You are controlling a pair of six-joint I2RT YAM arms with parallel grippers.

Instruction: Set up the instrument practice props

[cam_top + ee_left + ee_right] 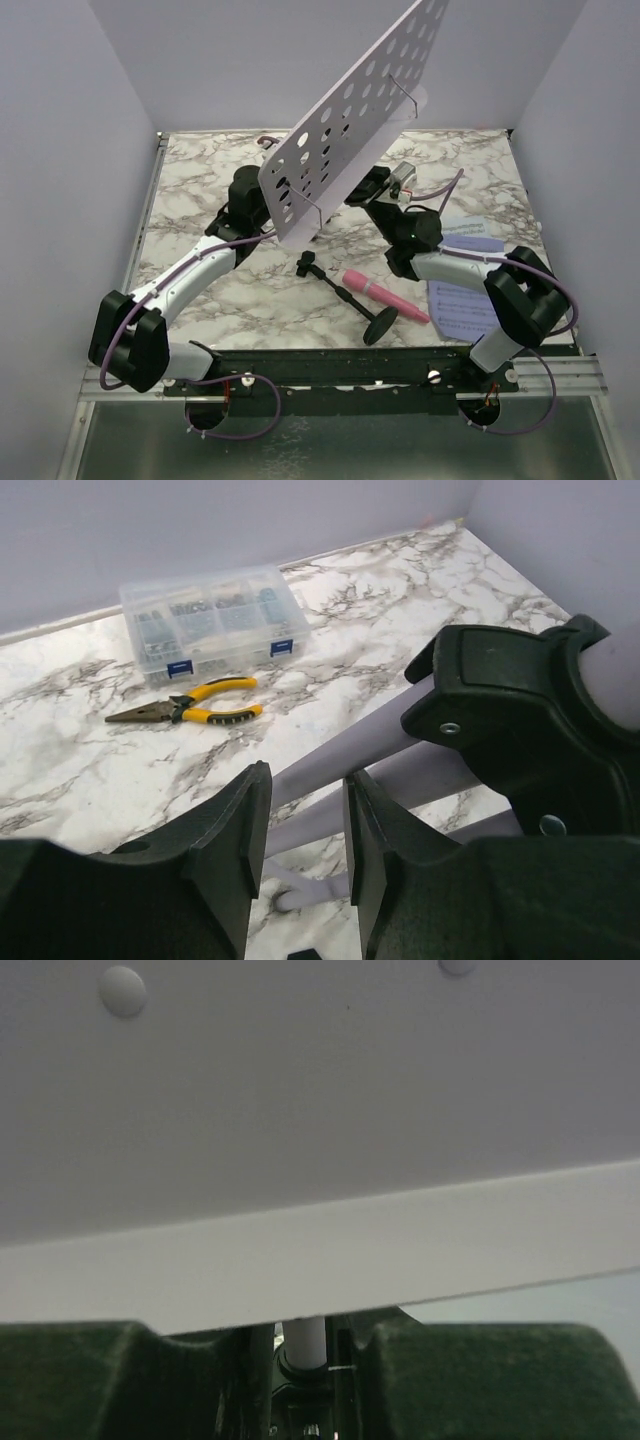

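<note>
Lilac perforated plate [350,130] raised, tilted, closest to lens, over marble table [185,190]. Left gripper [307,792]: jaws part open astride lilac tripod leg [370,730]; contact unclear. Right gripper [305,1360]: closed on pale post [303,1338] under plate lip. Pink microphone [385,296] lies flat, right of centre

A white-and-grey marbled table [190,185] sits boxed in by plain pale walls: a back wall [250,60], a left wall [70,150] and a right wall [590,120], all faintly lilac-grey. A pale strip [50,623] runs where wall meets tabletop. Along the near edge lies a metal rail [570,375] — below it, what may be dull sheet metal [350,450]. The light is soft and even.
</note>
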